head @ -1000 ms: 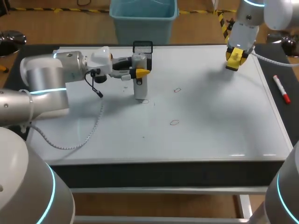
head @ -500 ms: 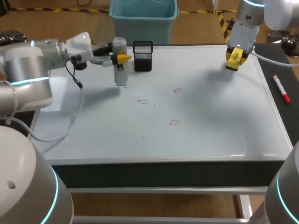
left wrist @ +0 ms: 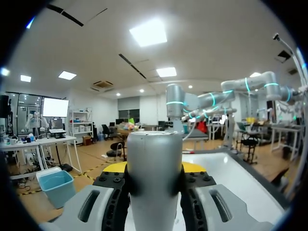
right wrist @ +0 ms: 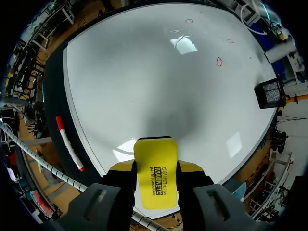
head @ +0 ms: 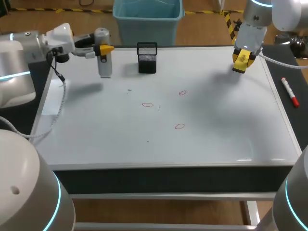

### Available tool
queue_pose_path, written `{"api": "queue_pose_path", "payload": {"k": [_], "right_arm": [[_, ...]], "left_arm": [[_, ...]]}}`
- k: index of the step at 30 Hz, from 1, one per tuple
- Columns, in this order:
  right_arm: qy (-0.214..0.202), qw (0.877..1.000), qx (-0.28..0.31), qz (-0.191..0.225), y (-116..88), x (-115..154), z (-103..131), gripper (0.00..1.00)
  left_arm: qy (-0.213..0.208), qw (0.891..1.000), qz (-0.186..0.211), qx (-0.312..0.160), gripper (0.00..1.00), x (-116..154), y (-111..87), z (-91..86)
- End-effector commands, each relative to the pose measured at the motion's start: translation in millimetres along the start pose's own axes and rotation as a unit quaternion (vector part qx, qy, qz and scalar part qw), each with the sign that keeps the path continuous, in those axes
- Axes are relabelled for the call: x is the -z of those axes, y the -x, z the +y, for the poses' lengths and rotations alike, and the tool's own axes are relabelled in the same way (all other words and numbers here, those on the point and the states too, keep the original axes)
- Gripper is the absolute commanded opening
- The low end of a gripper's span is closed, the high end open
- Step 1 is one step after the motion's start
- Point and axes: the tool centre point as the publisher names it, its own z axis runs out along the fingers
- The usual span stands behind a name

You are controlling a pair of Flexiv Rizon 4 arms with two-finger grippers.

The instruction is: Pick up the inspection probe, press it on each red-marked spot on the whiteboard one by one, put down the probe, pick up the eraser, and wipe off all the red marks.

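Note:
A grey cylindrical probe hangs upright above the whiteboard's back left part, with my left gripper shut on its upper half. In the left wrist view the probe fills the space between the fingers of the left gripper. Three small red rings are drawn near the board's middle: one, one and one. My right gripper hovers over the back right corner, shut on a yellow eraser. The right wrist view has the eraser clamped in the right gripper.
A black mesh holder stands at the board's back edge, just right of the probe. A red-capped marker lies on the dark strip right of the board. The left arm's cable droops over the board's left side.
My left arm has carried the probe up off the red ring near the middle and away to the back left. The right arm and eraser have stayed still.

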Motion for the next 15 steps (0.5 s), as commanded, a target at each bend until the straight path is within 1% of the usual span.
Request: {"api": "queue_pose_path", "payload": {"k": [1, 6, 15], "right_arm": [[-0.001, 1.000, 0.001, 0.001, -0.7, 0.9, -0.3, 0.00], [-0.001, 1.000, 0.001, 0.001, -0.7, 0.9, -0.3, 0.00], [-0.001, 1.000, 0.001, 0.001, -0.7, 0.9, -0.3, 0.00]], "left_arm": [[-0.004, 1.000, 0.003, -0.003, 0.00, 14.7, 10.5, -1.6], [-0.004, 1.000, -0.003, -0.010, 0.00, 27.5, 20.7, -3.6], [0.001, 1.000, -0.020, -0.020, 0.00, 44.7, 31.1, -11.8]]}}
